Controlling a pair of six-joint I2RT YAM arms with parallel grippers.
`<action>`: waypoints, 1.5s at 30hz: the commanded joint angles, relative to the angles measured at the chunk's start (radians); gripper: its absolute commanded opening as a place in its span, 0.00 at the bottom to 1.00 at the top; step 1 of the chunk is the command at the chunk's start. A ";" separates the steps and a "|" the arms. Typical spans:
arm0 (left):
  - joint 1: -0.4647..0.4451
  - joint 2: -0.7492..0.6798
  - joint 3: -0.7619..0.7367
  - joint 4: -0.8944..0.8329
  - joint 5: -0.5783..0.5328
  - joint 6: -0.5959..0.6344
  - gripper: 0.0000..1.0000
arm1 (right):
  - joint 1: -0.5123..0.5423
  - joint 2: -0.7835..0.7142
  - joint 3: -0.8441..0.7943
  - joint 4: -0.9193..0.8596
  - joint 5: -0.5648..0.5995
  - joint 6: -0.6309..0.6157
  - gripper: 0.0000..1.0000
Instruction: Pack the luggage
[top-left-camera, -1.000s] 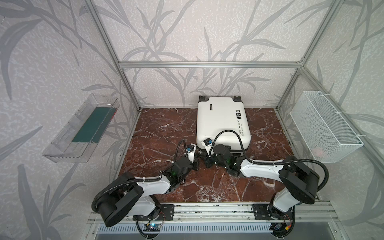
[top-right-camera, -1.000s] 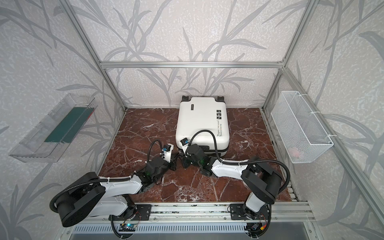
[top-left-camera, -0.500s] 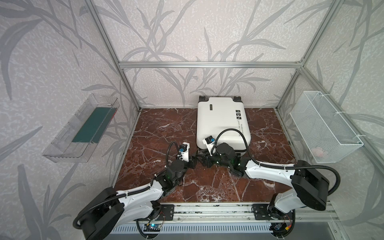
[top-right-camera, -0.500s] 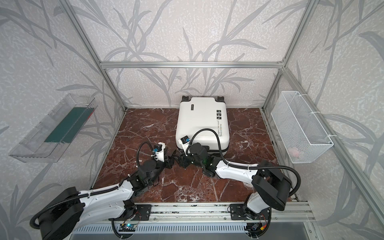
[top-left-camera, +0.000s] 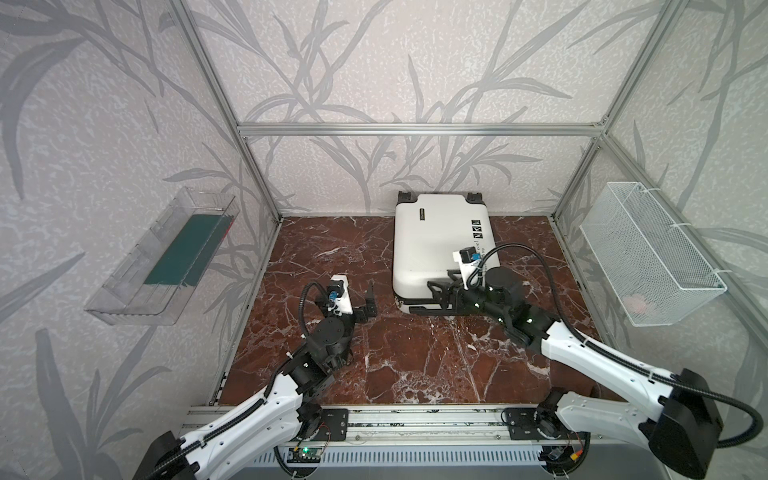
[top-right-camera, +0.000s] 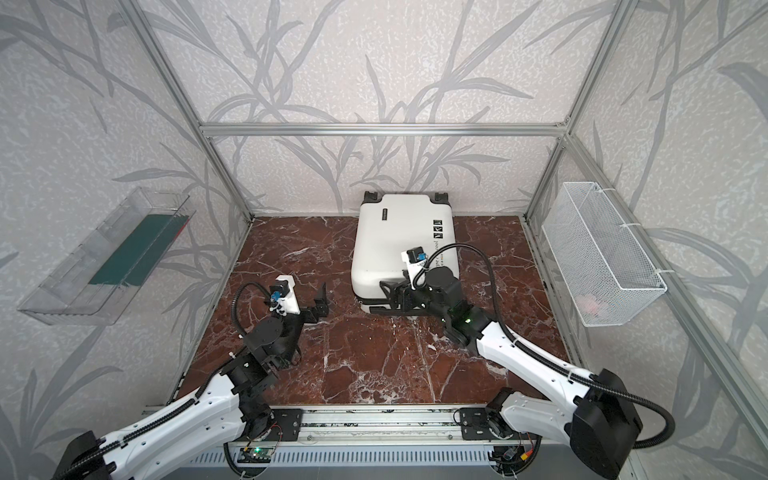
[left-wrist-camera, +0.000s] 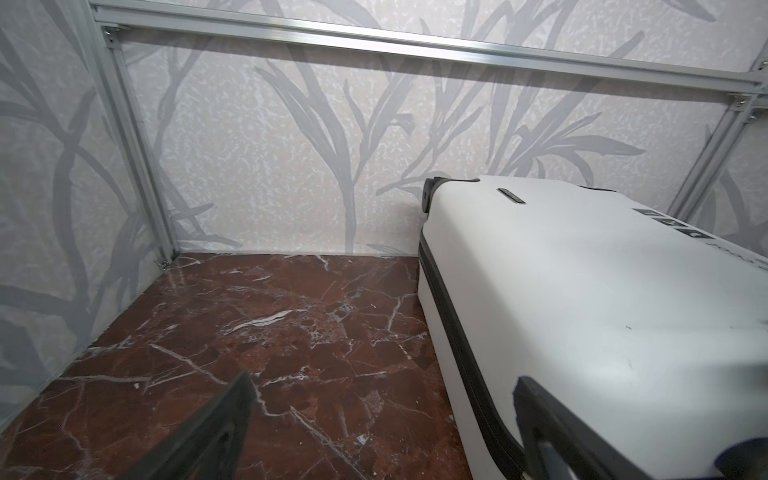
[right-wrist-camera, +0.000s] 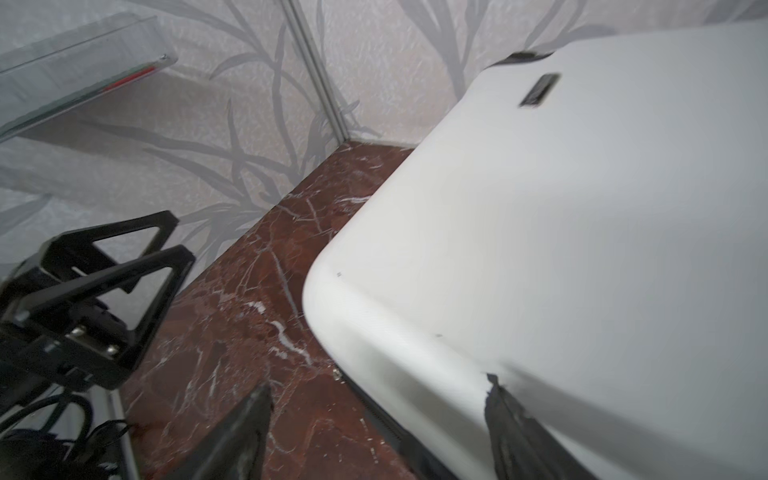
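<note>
The luggage (top-left-camera: 436, 245) (top-right-camera: 395, 241) is a white hard-shell suitcase lying flat and closed at the back of the red marble floor, with black wheels against the back wall. My right gripper (top-left-camera: 424, 297) (top-right-camera: 377, 297) is open at its near left corner. In the right wrist view (right-wrist-camera: 378, 411) one finger lies over the white shell (right-wrist-camera: 540, 228) and the other is down by the floor. My left gripper (top-left-camera: 357, 293) (top-right-camera: 308, 296) (left-wrist-camera: 384, 399) stands open left of the suitcase (left-wrist-camera: 582, 291), holding nothing.
A clear plastic bin (top-left-camera: 166, 257) with a dark green flat item hangs on the left wall. A white wire mesh basket (top-left-camera: 648, 253) with something pink in it hangs on the right wall. Aluminium frame posts stand at the floor's back corners.
Both grippers have gone from nearly shut to open. The left arm has drawn back and left, away from the suitcase corner. The right gripper has shifted slightly right at the front edge.
</note>
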 joint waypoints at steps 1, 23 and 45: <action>0.075 0.014 0.096 -0.105 0.003 0.043 0.99 | -0.095 -0.069 0.060 -0.137 -0.010 -0.044 0.95; 0.471 0.378 0.266 -0.098 0.269 0.051 0.99 | -0.557 0.072 0.009 -0.258 0.403 0.007 0.99; 0.568 0.532 0.027 0.209 0.211 0.069 0.99 | -0.557 0.217 -0.251 0.269 0.446 -0.187 0.99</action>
